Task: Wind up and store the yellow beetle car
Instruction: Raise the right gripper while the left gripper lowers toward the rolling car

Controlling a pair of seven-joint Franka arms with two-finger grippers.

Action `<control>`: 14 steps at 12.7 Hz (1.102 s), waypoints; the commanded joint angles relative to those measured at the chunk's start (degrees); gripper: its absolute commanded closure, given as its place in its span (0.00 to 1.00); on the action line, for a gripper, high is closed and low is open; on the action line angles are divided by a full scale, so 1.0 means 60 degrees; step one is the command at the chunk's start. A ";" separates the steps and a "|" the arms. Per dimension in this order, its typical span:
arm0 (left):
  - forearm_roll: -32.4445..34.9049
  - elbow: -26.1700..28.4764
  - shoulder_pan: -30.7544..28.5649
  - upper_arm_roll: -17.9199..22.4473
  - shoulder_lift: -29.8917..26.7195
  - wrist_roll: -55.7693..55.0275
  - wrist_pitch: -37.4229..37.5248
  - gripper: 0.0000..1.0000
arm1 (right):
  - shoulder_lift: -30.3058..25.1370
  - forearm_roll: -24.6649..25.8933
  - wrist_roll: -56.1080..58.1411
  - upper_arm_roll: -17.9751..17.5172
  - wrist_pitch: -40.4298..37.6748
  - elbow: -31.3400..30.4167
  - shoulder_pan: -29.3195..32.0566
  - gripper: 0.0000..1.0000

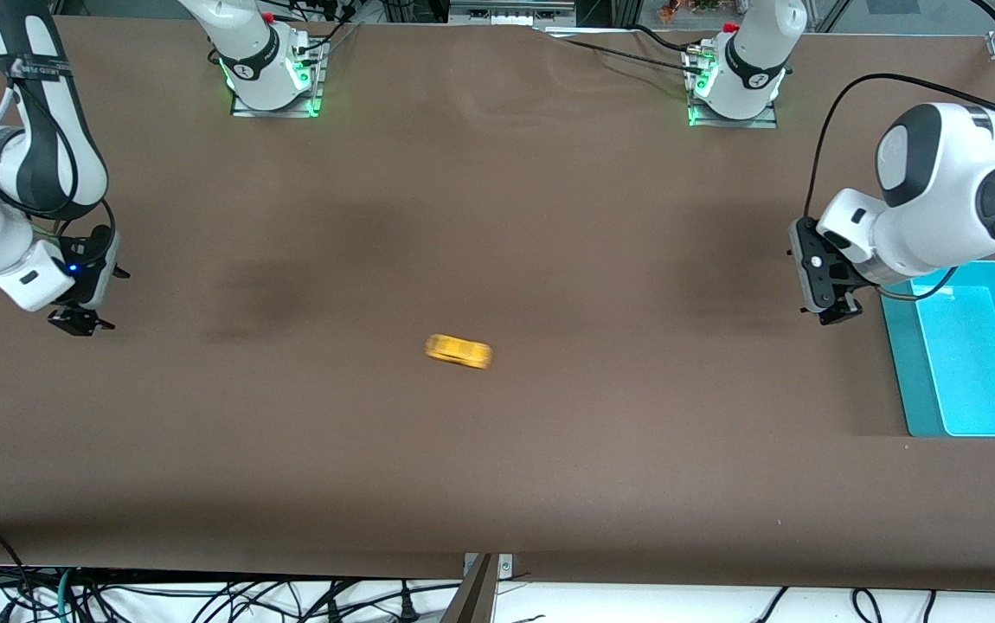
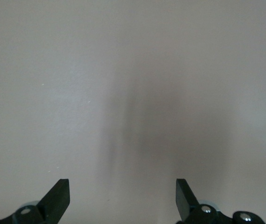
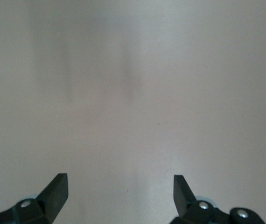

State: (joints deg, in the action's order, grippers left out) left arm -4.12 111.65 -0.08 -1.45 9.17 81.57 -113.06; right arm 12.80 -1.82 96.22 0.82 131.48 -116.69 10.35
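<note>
The yellow beetle car (image 1: 458, 350) lies on the brown table near its middle, blurred in the front view. My left gripper (image 1: 835, 313) hangs open and empty over the table beside the teal bin (image 1: 904, 363), toward the left arm's end. My right gripper (image 1: 82, 322) hangs open and empty over the table at the right arm's end. Both are well apart from the car. The left wrist view shows its open gripper (image 2: 122, 198) over bare table. The right wrist view shows its open gripper (image 3: 120, 196) over bare table. The car is out of both wrist views.
The teal bin holds nothing that I can see. The arm bases (image 1: 272, 78) (image 1: 731, 86) stand along the table's edge farthest from the front camera. Cables hang below the edge nearest to that camera.
</note>
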 commanded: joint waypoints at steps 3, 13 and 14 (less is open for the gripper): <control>-0.0045 -0.0209 -0.0616 -0.0036 0.0652 0.1199 -0.1018 0.00 | -0.0126 -0.0063 -0.1652 -0.0648 -0.0951 0.0830 0.0121 0.00; 0.0072 -0.2374 -0.1539 0.0037 0.3304 0.3938 -0.3056 0.00 | -0.0111 -0.0794 -0.1798 -0.0840 -0.1361 0.0977 0.0121 0.00; 0.0072 -0.2828 -0.1597 0.0066 0.3553 0.3982 -0.3070 0.00 | -0.0126 -0.0839 -0.2321 -0.0840 -0.1521 0.1078 0.0121 0.00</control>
State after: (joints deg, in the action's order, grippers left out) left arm -4.14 101.88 -9.15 -0.99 26.57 103.78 -132.58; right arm 12.63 -5.70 85.51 -3.51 124.94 -111.54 10.37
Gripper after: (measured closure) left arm 0.000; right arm 0.000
